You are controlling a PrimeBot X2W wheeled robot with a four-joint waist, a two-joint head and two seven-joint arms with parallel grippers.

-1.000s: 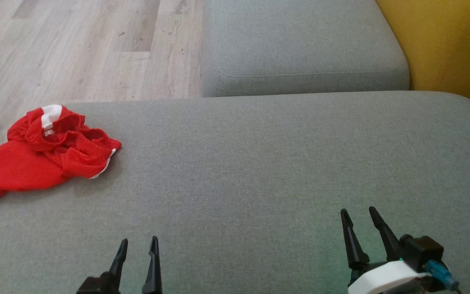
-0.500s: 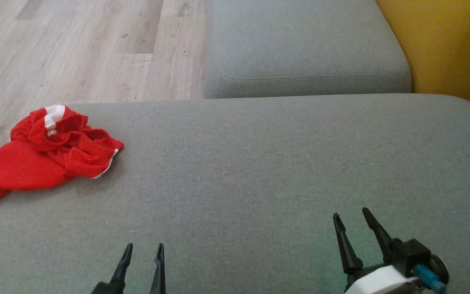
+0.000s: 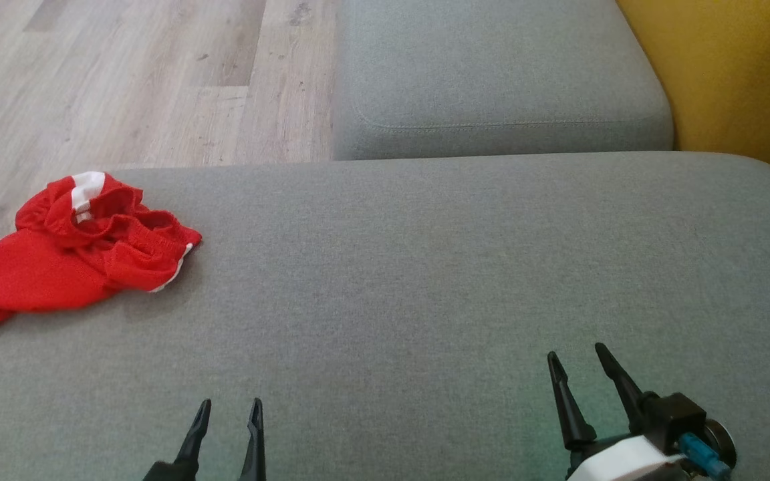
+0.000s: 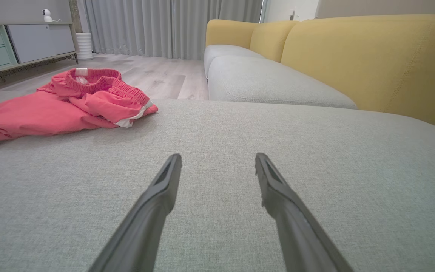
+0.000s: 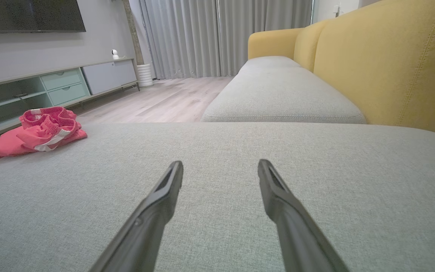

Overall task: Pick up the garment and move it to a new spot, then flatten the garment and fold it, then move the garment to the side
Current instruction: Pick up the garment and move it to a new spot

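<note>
The work surface is a wide grey seat (image 3: 425,267) of woven fabric, flat and with a rounded far-right corner. Behind it lies a second grey seat (image 3: 492,67) with a stitched seam along its front edge. In the left wrist view one more grey seat follows further back, so I count three in a row. On the right of them rises a yellow backrest (image 3: 746,80). To the left of the sofa there is a floor (image 3: 124,80) of pale wood planks.

The right wrist view shows more of the room: grey curtains (image 5: 210,37) at the far end, a low cabinet (image 5: 51,87) with two pale green drawers along the wall, a dark TV (image 5: 28,15) above it, one small white camera (image 5: 114,54) on the cabinet, and one white pot (image 5: 144,74) on the floor beside it.

There is one garment (image 3: 71,254), red with white stripes. It lies crumpled at the far-left corner of the near seat, with its elastic waistband on the far side.

There are two grippers, each with two dark fingers. The left gripper (image 3: 231,401) and the right gripper (image 3: 575,350) are both over the near part of the seat, with fingers spread apart and nothing between them. Both are well apart from the garment.
</note>
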